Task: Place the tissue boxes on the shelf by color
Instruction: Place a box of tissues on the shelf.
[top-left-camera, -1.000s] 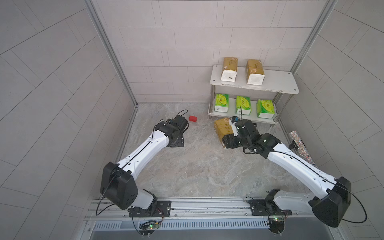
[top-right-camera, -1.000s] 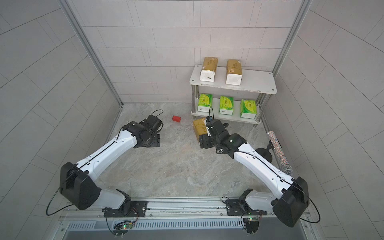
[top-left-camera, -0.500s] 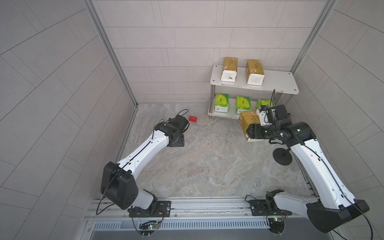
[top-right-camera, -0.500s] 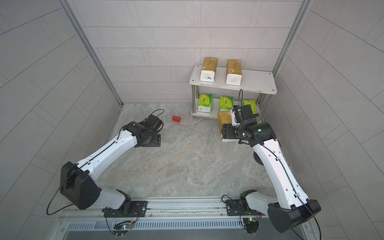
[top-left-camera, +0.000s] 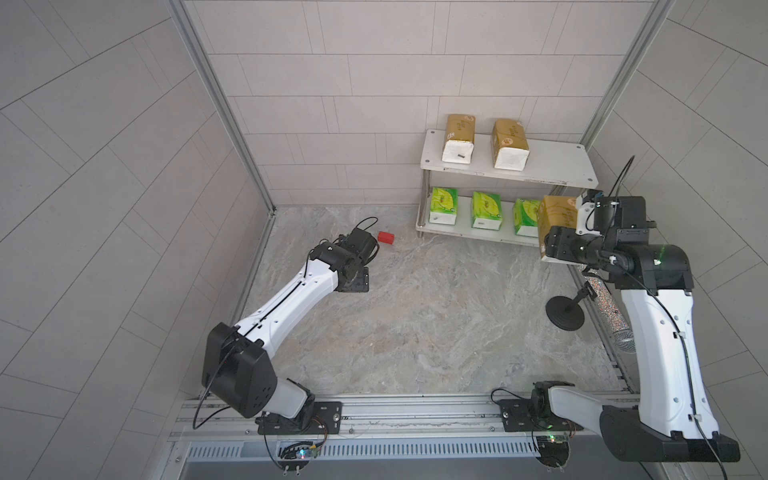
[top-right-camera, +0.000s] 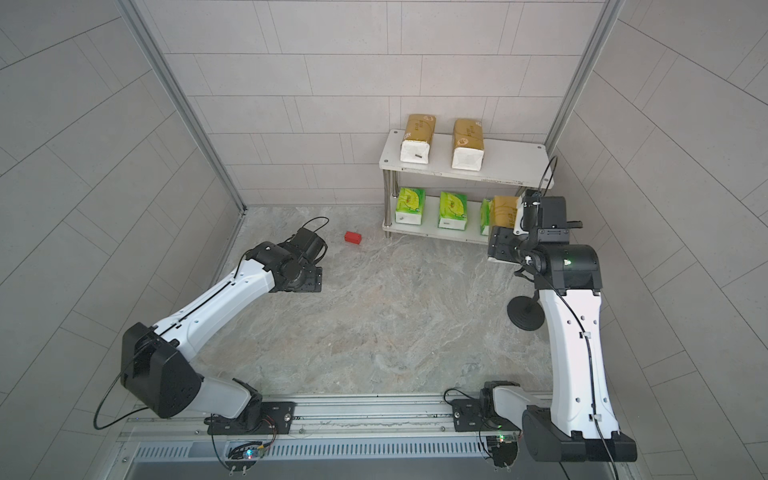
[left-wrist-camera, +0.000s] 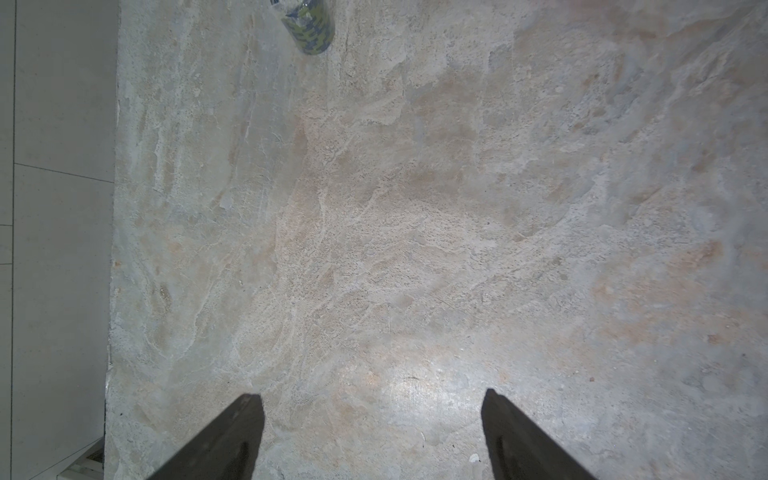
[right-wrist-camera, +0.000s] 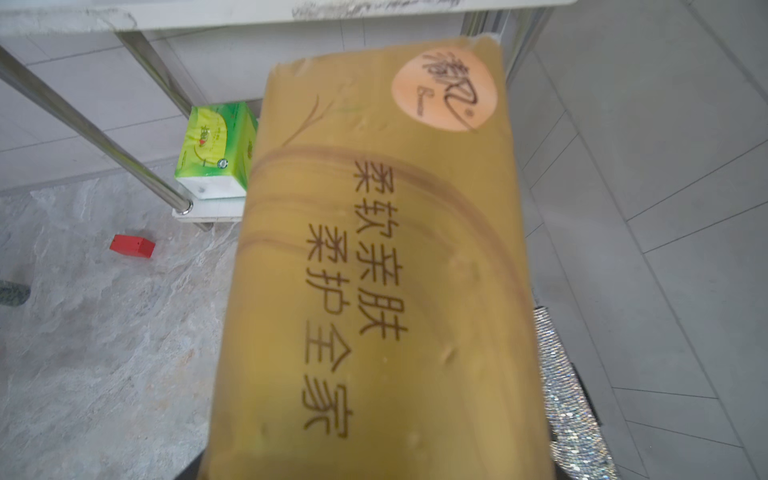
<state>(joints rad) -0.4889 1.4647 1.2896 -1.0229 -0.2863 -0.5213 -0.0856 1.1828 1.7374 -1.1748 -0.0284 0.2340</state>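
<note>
The shelf (top-left-camera: 557, 166) stands at the back right, with two gold tissue boxes (top-left-camera: 459, 137) (top-left-camera: 510, 143) on its top board. Three green ones (top-left-camera: 444, 205) (top-left-camera: 486, 209) (top-left-camera: 525, 216) line the lower board. My right gripper (top-left-camera: 559, 249) is shut on a third gold pack (top-left-camera: 557, 216) (right-wrist-camera: 374, 270), held in the air in front of the shelf's right end, below the top board. The pack hides its fingers in the right wrist view. My left gripper (top-left-camera: 353, 282) (left-wrist-camera: 374, 399) hangs open over bare floor at the left, holding nothing.
A small red block (top-left-camera: 385, 237) (right-wrist-camera: 132, 246) lies on the floor left of the shelf. A glittery microphone (top-left-camera: 606, 307) on a black round stand (top-left-camera: 565, 311) leans by the right wall, under my right arm. Tiled walls close in on the sides and back.
My right arm has lifted the gold pack from the floor in front of the shelf's left part and swung it right and up to the shelf's right end. The left arm has not moved.
</note>
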